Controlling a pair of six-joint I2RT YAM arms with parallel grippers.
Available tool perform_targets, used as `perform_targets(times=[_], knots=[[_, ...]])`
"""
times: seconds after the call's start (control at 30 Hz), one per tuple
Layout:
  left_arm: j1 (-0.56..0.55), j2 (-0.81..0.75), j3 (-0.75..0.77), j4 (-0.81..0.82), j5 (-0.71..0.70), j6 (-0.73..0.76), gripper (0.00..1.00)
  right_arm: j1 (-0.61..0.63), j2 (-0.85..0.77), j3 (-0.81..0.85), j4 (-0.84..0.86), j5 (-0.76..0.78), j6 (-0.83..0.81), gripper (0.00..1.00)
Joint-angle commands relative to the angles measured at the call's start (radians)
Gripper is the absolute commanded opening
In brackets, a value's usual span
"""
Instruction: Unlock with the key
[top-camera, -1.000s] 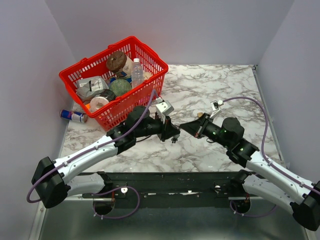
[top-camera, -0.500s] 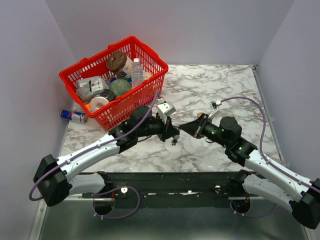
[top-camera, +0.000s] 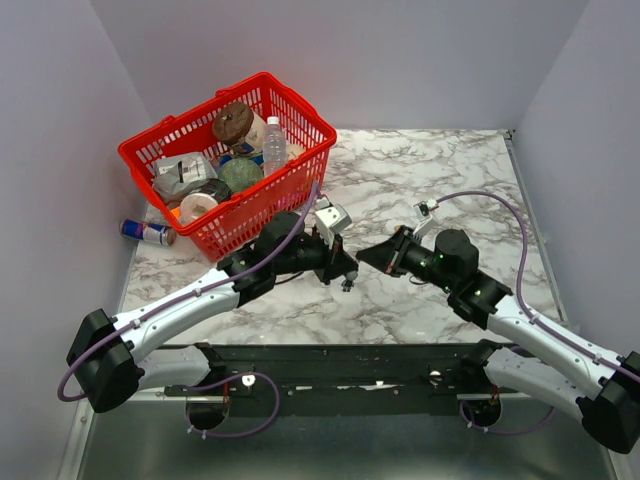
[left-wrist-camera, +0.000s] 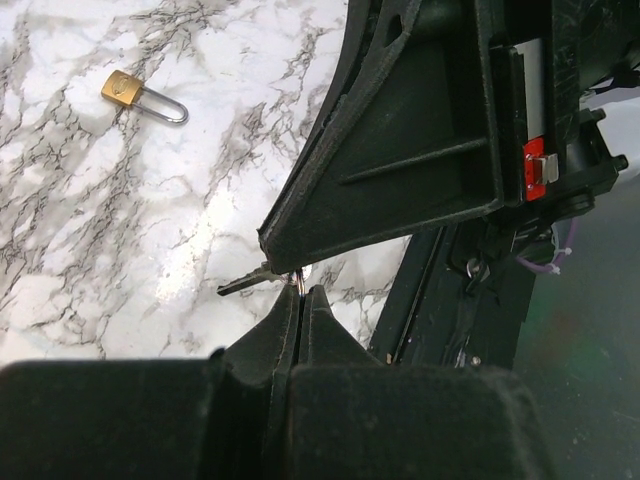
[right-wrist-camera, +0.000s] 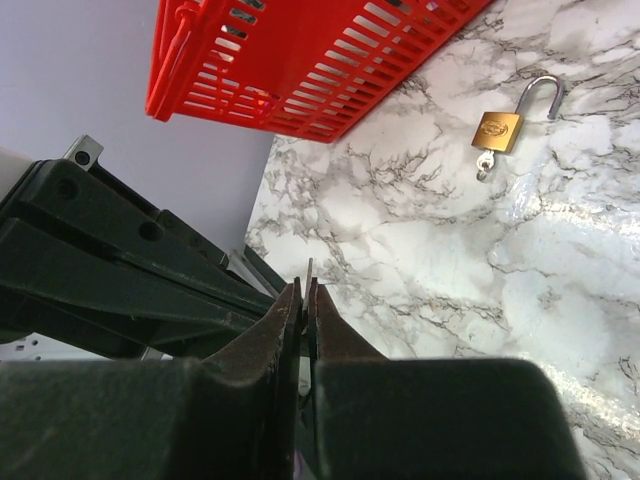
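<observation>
In the left wrist view, the left end effector (left-wrist-camera: 298, 306) is pinched together on the ring of the key (left-wrist-camera: 245, 283), low at centre above the marbled surface (left-wrist-camera: 90, 210). The small, dark, flat key lies nearly level, its long axis pointing left. The right end effector (right-wrist-camera: 304, 292) meets it from above with its jaws a thin slit, and whether it grips cannot be told. A brass padlock (left-wrist-camera: 140, 95) lies at upper left.

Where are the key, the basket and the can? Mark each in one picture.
key (left-wrist-camera: 243, 285): left wrist view, on the end that sticks out.
basket (top-camera: 262, 200): top view, on its near red wall.
can (top-camera: 147, 232): top view, on its side.
</observation>
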Motion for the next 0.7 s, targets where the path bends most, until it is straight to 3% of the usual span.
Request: perform_targets(times=[0.0, 0.07, 0.17, 0.2, 0.33, 0.43, 0.53, 0.67], knots=[[-0.004, -0.001, 0.037, 0.058, -0.017, 0.015, 0.0, 0.009, 0.021, 0.006, -0.018, -0.081, -0.013, 0.11], [-0.004, -0.002, 0.039, 0.055, -0.022, 0.018, 0.0, 0.009, 0.025, 0.002, -0.002, -0.091, -0.015, 0.01], [-0.004, -0.001, 0.049, 0.035, -0.046, 0.02, 0.0, 0.009, 0.022, 0.0, 0.005, -0.098, -0.028, 0.01], [-0.004, -0.004, 0.053, 0.031, -0.053, 0.027, 0.05, 0.009, 0.019, -0.003, 0.009, -0.09, -0.034, 0.01], [-0.004, -0.028, 0.051, 0.006, -0.15, 0.049, 0.75, 0.009, -0.027, -0.026, 0.009, -0.026, -0.076, 0.01], [-0.002, -0.053, 0.065, -0.024, -0.194, 0.041, 0.87, 0.009, -0.065, -0.034, 0.005, 0.002, -0.128, 0.01], [0.004, -0.068, 0.089, -0.055, -0.231, -0.021, 0.93, 0.009, -0.108, -0.012, -0.047, 0.027, -0.198, 0.01], [0.039, -0.026, 0.18, -0.156, -0.258, -0.283, 0.94, 0.009, -0.148, 0.006, -0.103, 0.039, -0.366, 0.01]])
